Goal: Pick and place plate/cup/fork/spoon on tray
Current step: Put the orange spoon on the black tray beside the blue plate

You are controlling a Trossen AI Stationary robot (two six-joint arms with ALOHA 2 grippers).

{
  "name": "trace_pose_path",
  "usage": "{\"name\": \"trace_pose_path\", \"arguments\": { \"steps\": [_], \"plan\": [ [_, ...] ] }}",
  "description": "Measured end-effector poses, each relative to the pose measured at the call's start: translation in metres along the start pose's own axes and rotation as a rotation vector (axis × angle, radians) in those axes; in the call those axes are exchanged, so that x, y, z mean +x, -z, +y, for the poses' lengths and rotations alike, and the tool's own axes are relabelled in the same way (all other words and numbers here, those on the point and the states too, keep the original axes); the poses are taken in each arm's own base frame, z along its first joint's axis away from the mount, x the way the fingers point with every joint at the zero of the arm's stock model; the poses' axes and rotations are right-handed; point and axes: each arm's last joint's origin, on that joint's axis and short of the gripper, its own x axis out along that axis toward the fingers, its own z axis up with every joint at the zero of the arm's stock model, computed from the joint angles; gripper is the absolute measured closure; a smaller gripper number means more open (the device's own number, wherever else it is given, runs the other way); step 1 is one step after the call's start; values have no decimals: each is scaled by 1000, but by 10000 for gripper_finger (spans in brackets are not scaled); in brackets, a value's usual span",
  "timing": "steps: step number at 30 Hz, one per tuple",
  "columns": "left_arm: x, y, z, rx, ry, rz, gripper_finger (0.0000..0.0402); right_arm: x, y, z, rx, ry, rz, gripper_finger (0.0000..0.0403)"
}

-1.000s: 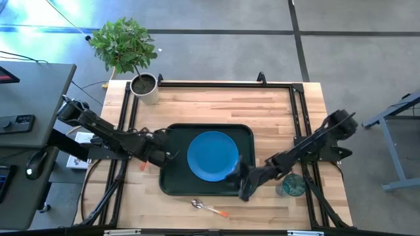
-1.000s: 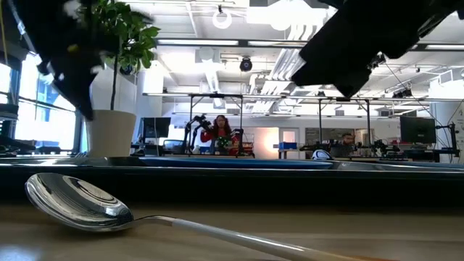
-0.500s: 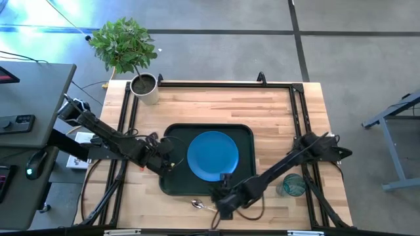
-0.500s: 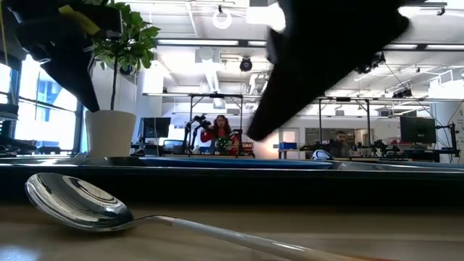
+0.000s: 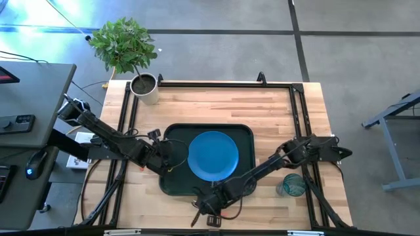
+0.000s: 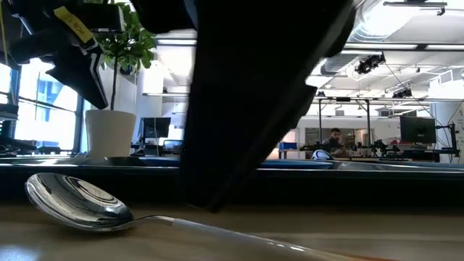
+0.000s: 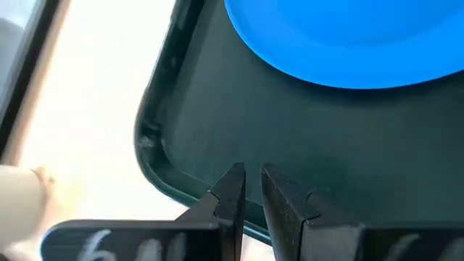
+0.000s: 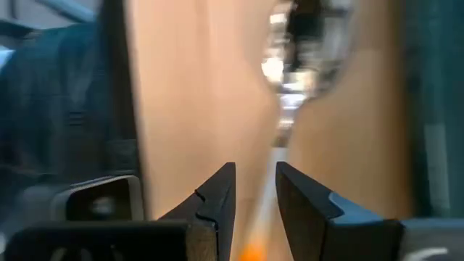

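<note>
The spoon pickup is in hand: the right gripper, fingers narrowly parted, hangs over the slim metal spoon with a shiny bowl on the wooden table just near of the dark green rectangular tray. Next it should descend astride the orange-ended handle and close. The tray holds the round bright blue plate; the left gripper, nearly closed, hovers over its left side.
</note>
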Motion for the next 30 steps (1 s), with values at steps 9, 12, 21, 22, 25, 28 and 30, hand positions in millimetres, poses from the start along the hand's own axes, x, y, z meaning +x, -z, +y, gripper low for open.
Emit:
{"name": "trace_pose_path", "arguments": {
  "steps": [9,12,21,22,25,28,30],
  "plan": [
    [2,-4,5,65,-105,-69,367,6,-6,-3,25,-11,4,313],
    [3,-5,7,96,-114,-64,367,5,-6,-9,38,16,27,313],
    [9,-10,15,112,-147,-43,367,-1,0,-21,39,127,126,313],
    [10,-10,16,108,-156,-44,367,-2,1,-22,40,135,130,313],
    [11,-11,18,103,-167,-45,367,-1,4,-20,41,153,130,313],
    [11,-11,19,90,-173,-45,367,-5,7,-16,56,160,126,313],
    [11,-11,19,75,-180,-51,367,-8,11,-11,50,195,118,313]
  ]
}}
